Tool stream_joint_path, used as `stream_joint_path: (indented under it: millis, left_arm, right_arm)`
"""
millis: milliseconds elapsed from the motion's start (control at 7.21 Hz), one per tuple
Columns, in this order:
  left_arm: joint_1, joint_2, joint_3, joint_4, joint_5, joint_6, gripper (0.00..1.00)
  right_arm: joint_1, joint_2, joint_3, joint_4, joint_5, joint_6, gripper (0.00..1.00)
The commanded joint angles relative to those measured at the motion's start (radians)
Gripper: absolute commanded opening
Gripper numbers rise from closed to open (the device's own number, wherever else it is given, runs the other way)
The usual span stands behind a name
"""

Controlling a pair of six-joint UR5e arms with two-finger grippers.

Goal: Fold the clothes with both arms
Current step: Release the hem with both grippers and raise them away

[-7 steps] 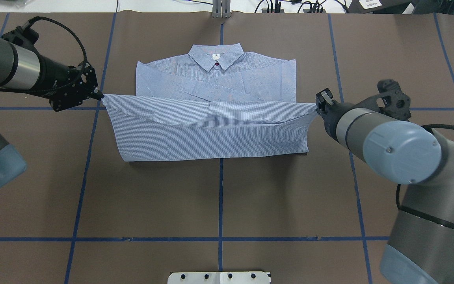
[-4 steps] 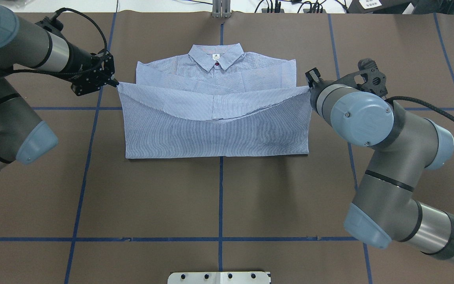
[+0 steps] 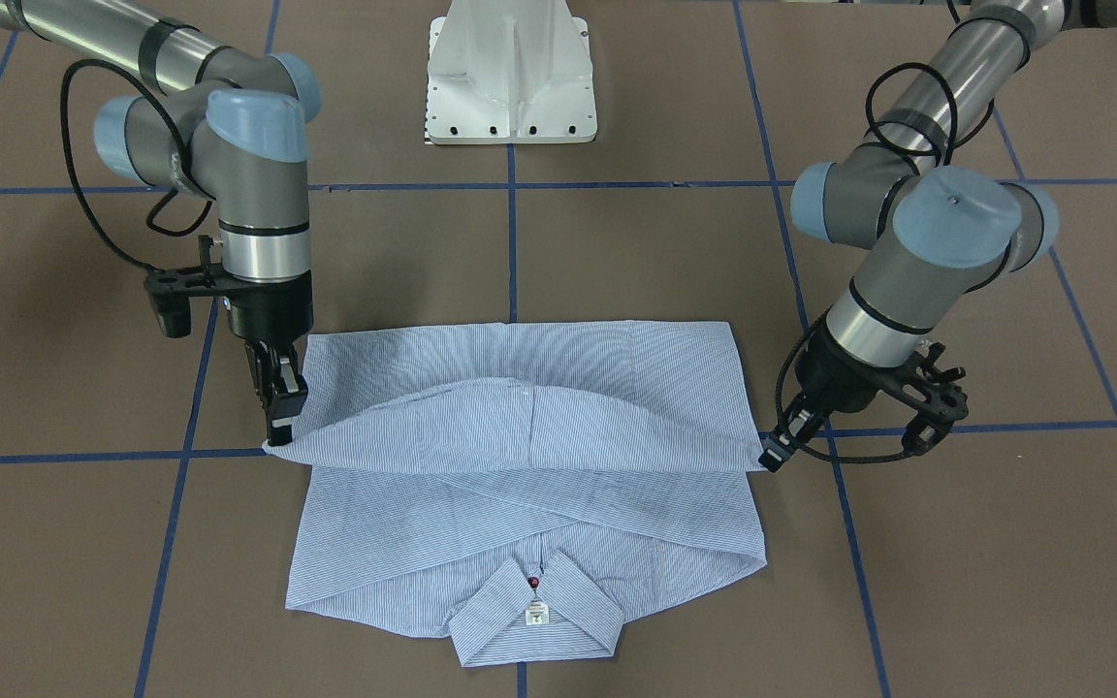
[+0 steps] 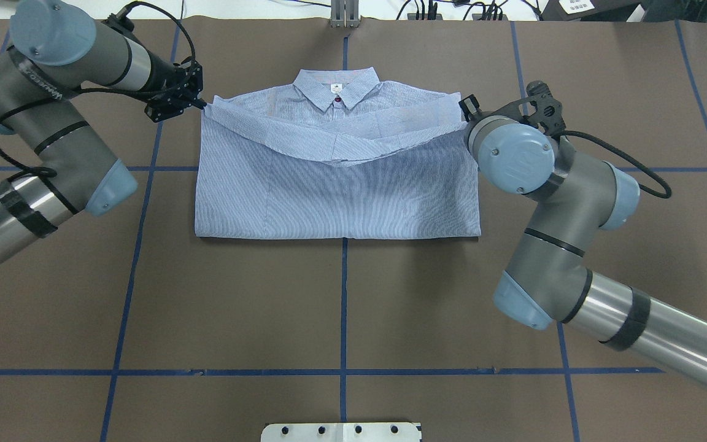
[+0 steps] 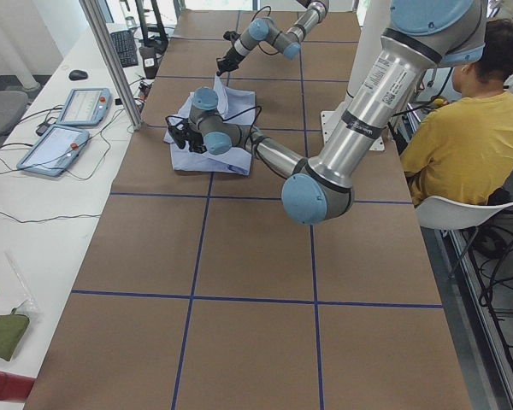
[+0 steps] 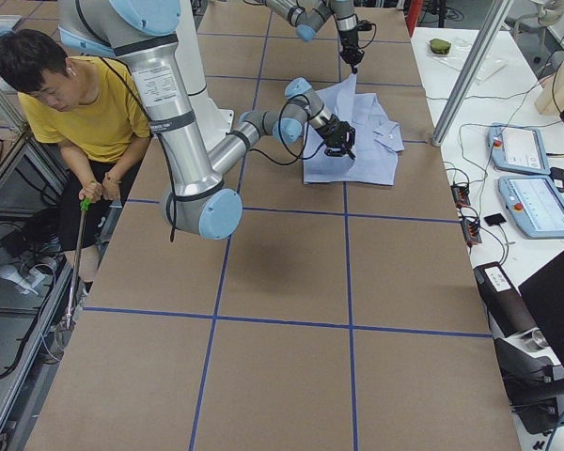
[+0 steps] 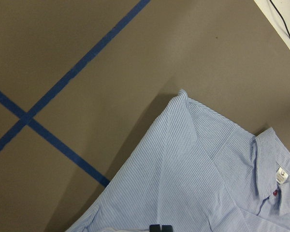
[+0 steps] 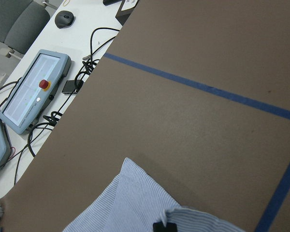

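Fingers (image 3: 783, 441) of the left gripper (image 3: 770, 460) clamp one corner of the shirt (image 3: 520, 504) in the front-facing view, and the right gripper (image 3: 279, 438) clamps the opposite corner; we see that edge held raised over the body. Overhead, we find the shirt lying toward the far edge of the table (image 4: 237, 307), collar (image 4: 336, 83) nearest that edge. Both wrist views show us striped cloth against the fingertips.

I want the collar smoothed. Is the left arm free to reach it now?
Probably not yet: the left hand is shut on a lifted shirt corner, though the collar lies uncovered nearby.
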Motion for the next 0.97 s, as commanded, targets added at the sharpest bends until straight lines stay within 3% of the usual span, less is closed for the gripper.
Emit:
stream_joint_path:
  millis: [0,277,416,555,693,832]
  left_arm:
    - [0.001,-0.087,0.236,-0.171,0.085,0.001,0.0]
    - [0.001,-0.09,0.281,-0.21,0.132,0.001,0.0]
    - [0.001,-0.092,0.28,-0.21,0.138,0.001,0.0]
    - [0.001,-0.093,0.281,-0.21,0.139,0.001,0.11]
    - [0.001,-0.093,0.283,-0.21,0.159,0.006,0.35]
    - [0.0,-0.093,0.281,-0.21,0.173,0.027,0.36]
  right_arm:
    - [0.034,0.07,-0.207,0.162,0.039,-0.099,0.0]
    - [0.079,0.071,-0.278,0.244,0.139,-0.198,0.0]
    - [0.093,0.111,-0.301,0.246,0.142,-0.2,0.22]
    - [0.102,0.141,-0.329,0.246,0.157,-0.191,0.39]
    - [0.119,0.139,-0.341,0.246,0.183,-0.195,0.66]
    - [0.128,0.142,-0.356,0.247,0.186,-0.195,0.98]
